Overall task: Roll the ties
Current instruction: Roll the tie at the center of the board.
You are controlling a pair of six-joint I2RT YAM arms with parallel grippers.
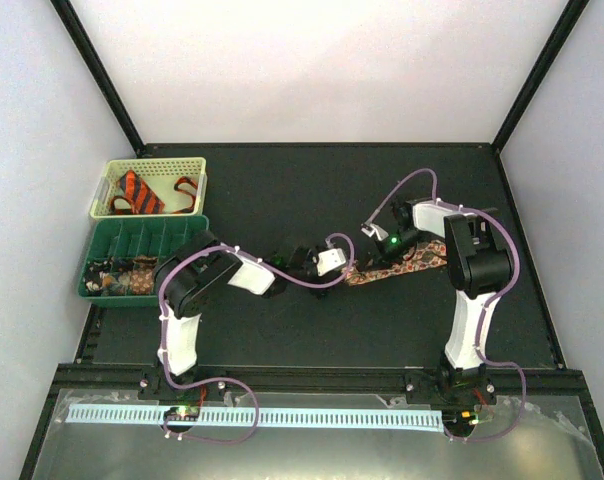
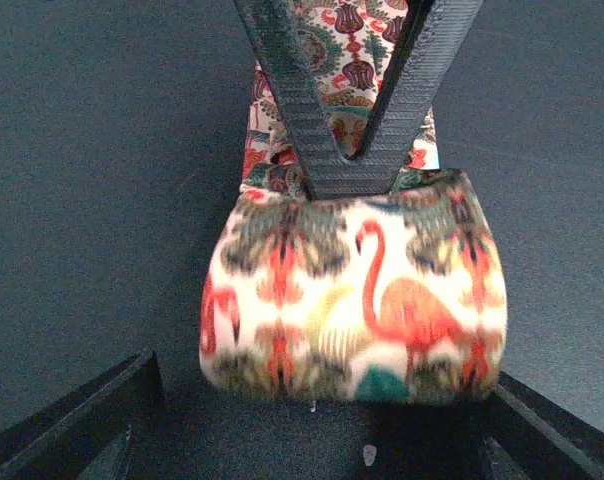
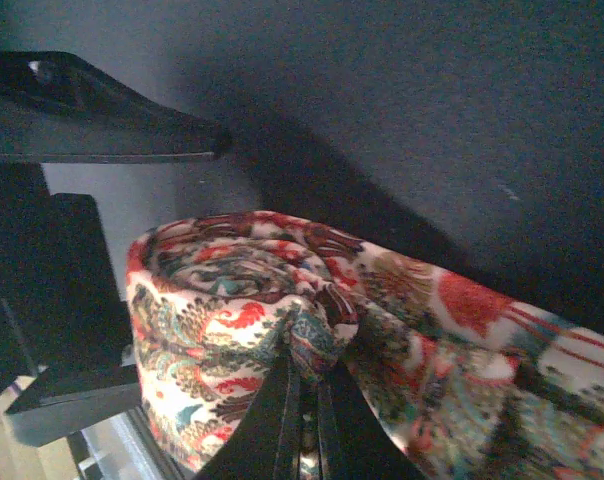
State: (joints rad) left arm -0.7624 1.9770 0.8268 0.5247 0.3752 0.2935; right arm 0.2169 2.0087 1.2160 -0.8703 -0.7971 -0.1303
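Note:
The speckled red-green-brown tie (image 1: 407,262) lies on the black table, its left end wound into a roll (image 2: 352,300). My left gripper (image 2: 327,390) is open, its fingers (image 2: 92,420) on either side of the roll, the right one close to it. My right gripper (image 3: 310,385) is shut on the roll's edge (image 3: 322,330) from the far side; it also shows in the left wrist view (image 2: 347,150). In the top view the two grippers, left (image 1: 344,266) and right (image 1: 370,258), meet at the roll. The orange black-striped tie (image 1: 140,192) lies in the yellow basket (image 1: 197,165).
A green compartment tray (image 1: 147,238) stands at the left with several rolled ties (image 1: 112,282) in its front row. Purple cables (image 1: 302,280) loop along both arms. The unrolled tail of the tie runs under the right arm (image 1: 477,265).

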